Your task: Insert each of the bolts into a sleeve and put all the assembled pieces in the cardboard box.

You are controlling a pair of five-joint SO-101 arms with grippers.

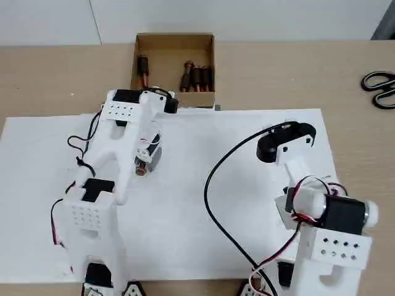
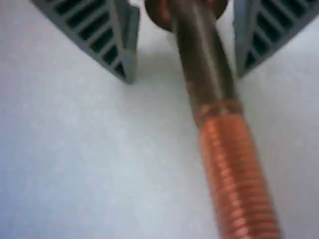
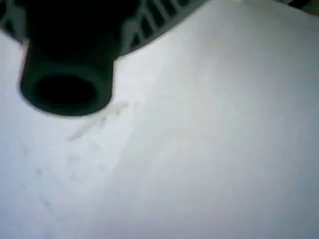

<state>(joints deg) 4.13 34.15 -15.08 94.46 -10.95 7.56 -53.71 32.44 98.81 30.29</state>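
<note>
While the wooden counter (image 1: 49,74) carries a cardboard box (image 1: 174,38) already holding finished pieces (image 1: 196,77), the step in hand looks like joining one more pair over the white paper sheet (image 1: 185,203) in front of that box. The right jaws, well apart from the box, clamp a matte black tubular sleeve (image 3: 65,108); the left jaws, just in front of the box, seem to grip a slim coppery bolt (image 2: 209,99) with a threaded tip, so next that tip must line up with the bore.

A black sleeve (image 3: 65,87) juts from the right end effector (image 3: 75,30), its open round mouth facing the camera. A ribbed grey finger (image 3: 154,17) flanks it. Below lies a white sheet (image 3: 224,149) with faint scuffs (image 3: 94,124) near the sleeve.
</note>
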